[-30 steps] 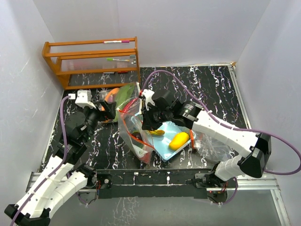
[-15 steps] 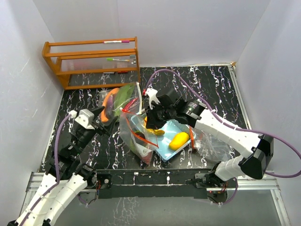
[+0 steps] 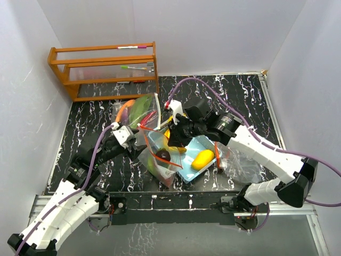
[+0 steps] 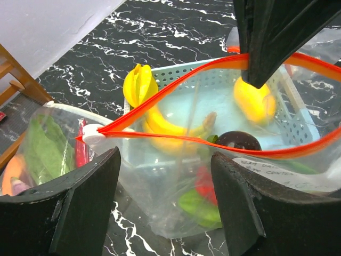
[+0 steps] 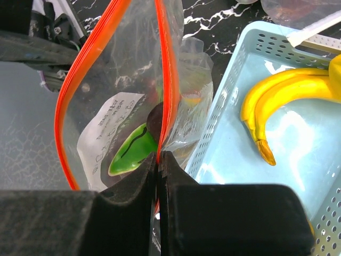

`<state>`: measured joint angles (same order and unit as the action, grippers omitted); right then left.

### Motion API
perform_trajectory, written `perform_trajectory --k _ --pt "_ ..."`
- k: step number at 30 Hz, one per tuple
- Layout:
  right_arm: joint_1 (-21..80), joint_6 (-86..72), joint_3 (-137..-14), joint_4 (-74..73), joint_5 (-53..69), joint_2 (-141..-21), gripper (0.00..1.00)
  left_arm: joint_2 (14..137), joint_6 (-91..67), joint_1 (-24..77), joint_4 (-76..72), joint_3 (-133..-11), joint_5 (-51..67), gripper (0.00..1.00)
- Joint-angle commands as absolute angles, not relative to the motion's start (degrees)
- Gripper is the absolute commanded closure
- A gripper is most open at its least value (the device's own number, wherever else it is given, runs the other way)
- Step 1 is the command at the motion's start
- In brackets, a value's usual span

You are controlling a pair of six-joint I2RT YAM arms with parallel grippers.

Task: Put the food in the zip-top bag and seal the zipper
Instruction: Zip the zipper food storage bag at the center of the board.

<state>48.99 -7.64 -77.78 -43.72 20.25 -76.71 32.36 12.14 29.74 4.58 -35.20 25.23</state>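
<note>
The zip-top bag [image 3: 157, 157] is clear with a red zipper and stands open left of the light-blue basket [image 3: 187, 169]. My right gripper [image 3: 171, 140] is shut on the bag's red zipper rim [image 5: 159, 154] and holds it up. Inside the bag lie a dark aubergine [image 4: 238, 140] and green and red pieces [image 4: 205, 197]. Yellow bananas [image 5: 277, 93] and a yellow mango [image 3: 202, 159] lie in the basket. My left gripper [image 4: 165, 176] is open at the bag's left side, near the white zipper slider [image 4: 91, 133], touching nothing.
A second clear bag [image 3: 139, 109] with orange and green items lies behind the left gripper. A crumpled clear bag [image 3: 242, 165] lies right of the basket. A wooden rack [image 3: 104, 69] stands at the back left. White walls close in the table.
My left arm has swung forward and right, bringing its open gripper up to the bag's left side. My right gripper has shifted slightly right, still holding the zipper rim.
</note>
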Motion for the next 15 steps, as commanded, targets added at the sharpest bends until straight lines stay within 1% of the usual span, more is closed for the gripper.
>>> perform_trajectory --k 1,6,15 --pt "48.69 -3.38 -78.09 -43.36 23.91 -73.48 0.92 30.12 14.39 29.66 2.02 -33.91 26.14 0.32" --pt "48.69 -1.49 -76.16 -43.36 25.79 -70.81 0.92 28.38 14.15 29.70 0.01 -30.55 24.52 0.32" --pt "48.69 0.42 -70.01 -41.05 29.78 -65.22 0.92 26.43 14.94 29.69 -2.03 -28.73 23.06 0.29"
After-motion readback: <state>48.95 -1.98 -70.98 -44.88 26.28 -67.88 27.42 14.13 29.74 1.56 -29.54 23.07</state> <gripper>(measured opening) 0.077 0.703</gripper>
